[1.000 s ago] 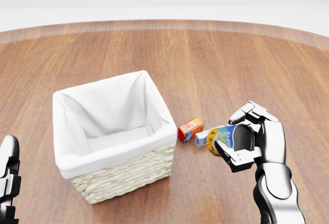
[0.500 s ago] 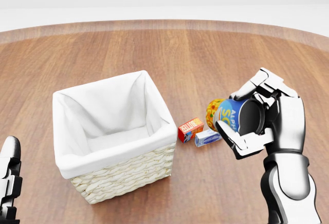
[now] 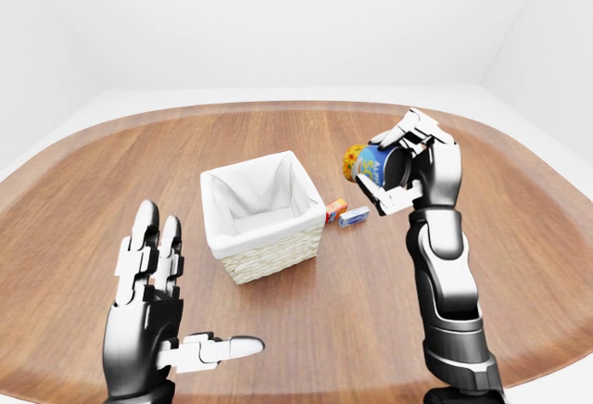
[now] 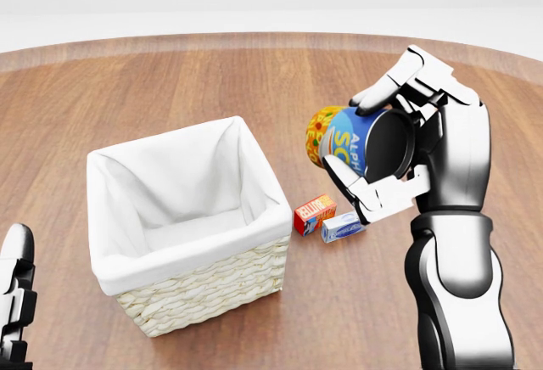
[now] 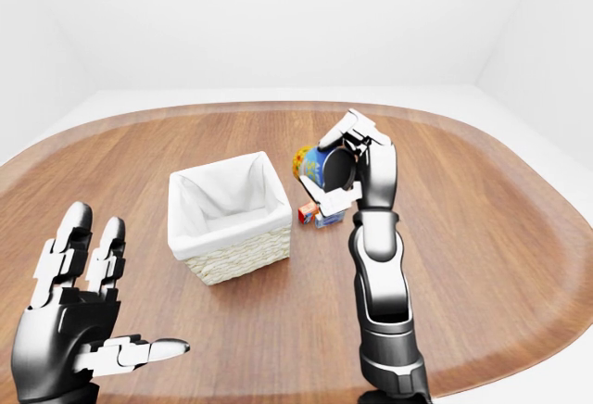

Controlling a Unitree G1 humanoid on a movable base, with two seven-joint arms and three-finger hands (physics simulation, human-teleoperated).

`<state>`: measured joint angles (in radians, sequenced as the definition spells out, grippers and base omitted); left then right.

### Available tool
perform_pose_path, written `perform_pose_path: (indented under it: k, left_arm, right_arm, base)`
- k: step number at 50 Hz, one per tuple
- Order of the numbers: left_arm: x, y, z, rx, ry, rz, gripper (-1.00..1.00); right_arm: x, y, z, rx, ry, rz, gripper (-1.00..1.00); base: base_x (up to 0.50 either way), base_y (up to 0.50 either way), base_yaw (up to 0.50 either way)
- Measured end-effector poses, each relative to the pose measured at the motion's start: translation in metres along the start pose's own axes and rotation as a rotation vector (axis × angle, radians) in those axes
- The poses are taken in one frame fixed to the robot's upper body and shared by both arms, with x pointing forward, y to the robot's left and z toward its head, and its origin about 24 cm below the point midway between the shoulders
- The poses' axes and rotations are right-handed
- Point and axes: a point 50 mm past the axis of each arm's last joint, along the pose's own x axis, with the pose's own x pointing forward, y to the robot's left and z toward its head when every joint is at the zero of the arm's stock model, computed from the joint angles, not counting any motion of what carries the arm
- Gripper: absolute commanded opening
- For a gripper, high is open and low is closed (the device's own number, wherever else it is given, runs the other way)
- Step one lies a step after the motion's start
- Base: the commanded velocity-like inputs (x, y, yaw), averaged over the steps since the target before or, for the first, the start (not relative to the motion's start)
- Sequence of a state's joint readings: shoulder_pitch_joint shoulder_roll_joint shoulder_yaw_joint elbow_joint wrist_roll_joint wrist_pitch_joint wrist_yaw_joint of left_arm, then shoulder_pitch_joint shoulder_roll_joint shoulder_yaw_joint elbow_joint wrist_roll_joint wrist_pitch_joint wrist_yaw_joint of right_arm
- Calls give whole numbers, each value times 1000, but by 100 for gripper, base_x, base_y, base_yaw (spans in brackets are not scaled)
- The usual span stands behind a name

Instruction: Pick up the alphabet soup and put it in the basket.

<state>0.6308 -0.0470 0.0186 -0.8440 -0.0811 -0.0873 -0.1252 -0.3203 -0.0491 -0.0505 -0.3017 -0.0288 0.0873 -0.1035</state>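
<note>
While the right hand (image 4: 386,162) closes its fingers around the blue and yellow alphabet soup can (image 4: 352,148), the can is lifted above the round brown wooden desk (image 4: 356,81), tilted on its side, to the right of the woven wicker basket with white cloth lining (image 4: 182,226). Below the can, a small red box (image 4: 315,214) and a small blue-white box (image 4: 342,227) lie just beside the basket. At lower left of the left-eye view, the left hand (image 3: 153,316) is spread and holds nothing.
</note>
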Motion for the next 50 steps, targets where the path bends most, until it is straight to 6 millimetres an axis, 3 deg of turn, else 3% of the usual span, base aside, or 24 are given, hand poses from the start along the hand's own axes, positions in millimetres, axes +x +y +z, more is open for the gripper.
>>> perform_pose_path:
  k: [22, 39, 50]
  left_arm:
    - [2, 0, -1, -2, -4, -4, 100]
    - [0, -1, -4, -3, 14, -9, 100]
    - [0, -2, -4, -4, 17, -13, 100]
  right_arm:
    - [20, 41, 17, 44, -71, 77, -100]
    - [26, 93, 3, 64, 14, 172, -100]
    - [34, 126, -20, 43, 139, 213, -100]
  base:
    - [0, 0, 0]
    - [0, 0, 0]
    - [0, 0, 0]
